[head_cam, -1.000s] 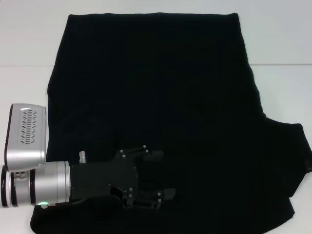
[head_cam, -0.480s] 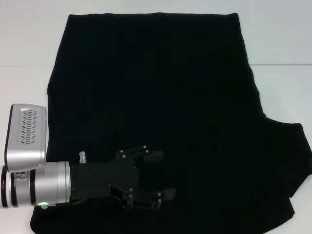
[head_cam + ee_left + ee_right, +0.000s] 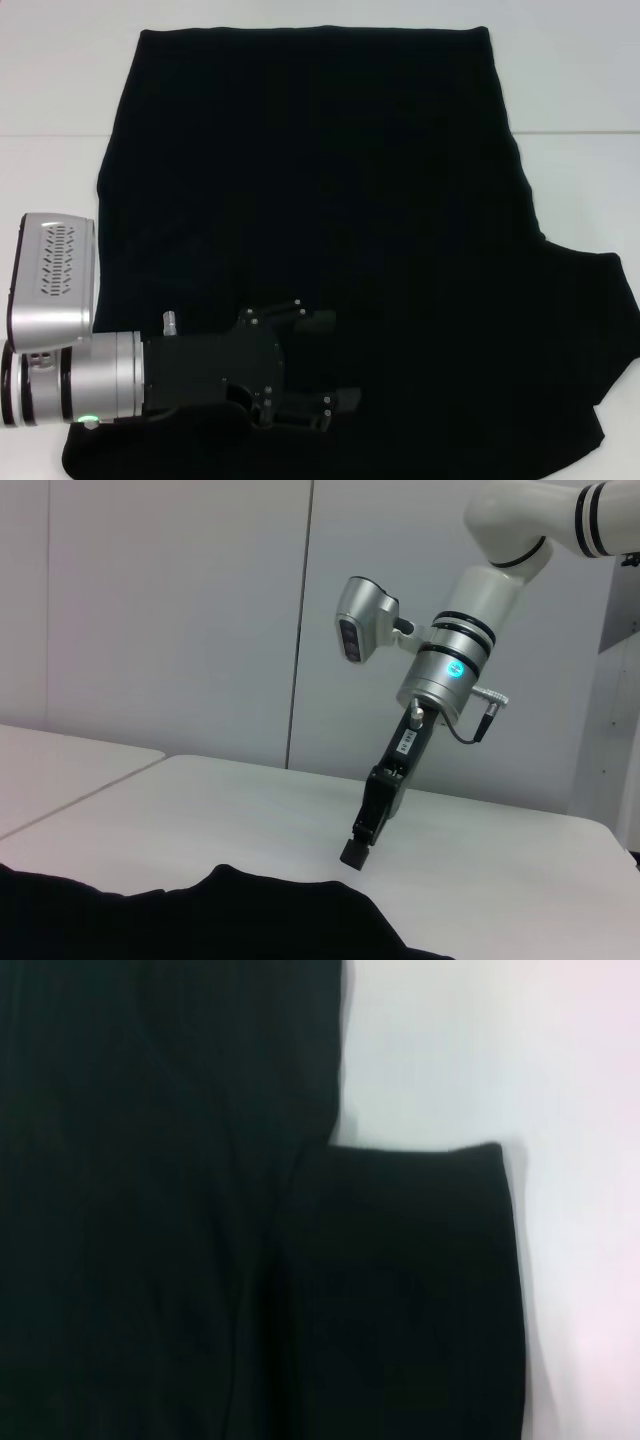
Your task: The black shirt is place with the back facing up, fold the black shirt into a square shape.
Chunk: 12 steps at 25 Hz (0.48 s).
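Note:
The black shirt lies flat across the white table, plain side up, with no lettering showing. One short sleeve sticks out at the right. My left gripper reaches in from the near left and sits open over the shirt's near-left part, with nothing seen between its fingers. In the left wrist view the right gripper hangs tilted just above bare table, past the shirt's edge. The right wrist view looks down on the shirt's body and a sleeve.
The white table shows bare at the left, at the right and along the far edge. A seam between table tops runs across behind the shirt. Plain white wall panels stand behind the right arm.

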Tool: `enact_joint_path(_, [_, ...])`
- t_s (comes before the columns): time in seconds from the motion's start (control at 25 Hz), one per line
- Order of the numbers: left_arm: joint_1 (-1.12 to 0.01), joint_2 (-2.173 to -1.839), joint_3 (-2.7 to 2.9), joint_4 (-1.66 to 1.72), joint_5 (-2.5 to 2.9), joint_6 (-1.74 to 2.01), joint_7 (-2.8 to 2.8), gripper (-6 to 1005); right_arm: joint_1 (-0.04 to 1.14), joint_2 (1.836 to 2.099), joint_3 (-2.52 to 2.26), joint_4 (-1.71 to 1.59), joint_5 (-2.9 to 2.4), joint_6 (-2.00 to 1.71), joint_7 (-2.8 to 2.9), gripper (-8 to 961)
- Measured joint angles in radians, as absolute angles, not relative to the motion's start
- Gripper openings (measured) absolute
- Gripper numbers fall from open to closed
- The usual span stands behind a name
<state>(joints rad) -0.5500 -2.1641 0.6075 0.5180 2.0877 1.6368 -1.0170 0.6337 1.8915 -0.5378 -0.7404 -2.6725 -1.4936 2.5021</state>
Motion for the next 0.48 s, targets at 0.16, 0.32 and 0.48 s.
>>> enact_joint_path(0.16, [-0.552, -2.163, 0.607, 0.518, 2.088, 1.637, -1.026, 919, 0.629, 1.89, -0.522, -0.74, -2.672, -1.526, 2.499, 126])
enact_joint_path(0.32, [-0.554, -2.163, 0.607, 0.518, 2.088, 1.638, -1.029, 918, 0.629, 1.89, -0.514, -0.731, -2.671, -1.556, 2.496, 319])
enact_joint_path(0.48, [-0.554, -2.163, 0.607, 0.52, 2.088, 1.638, -1.029, 918, 0.636, 1.89, -0.504, -0.71, -2.669, -1.562, 2.497, 484])
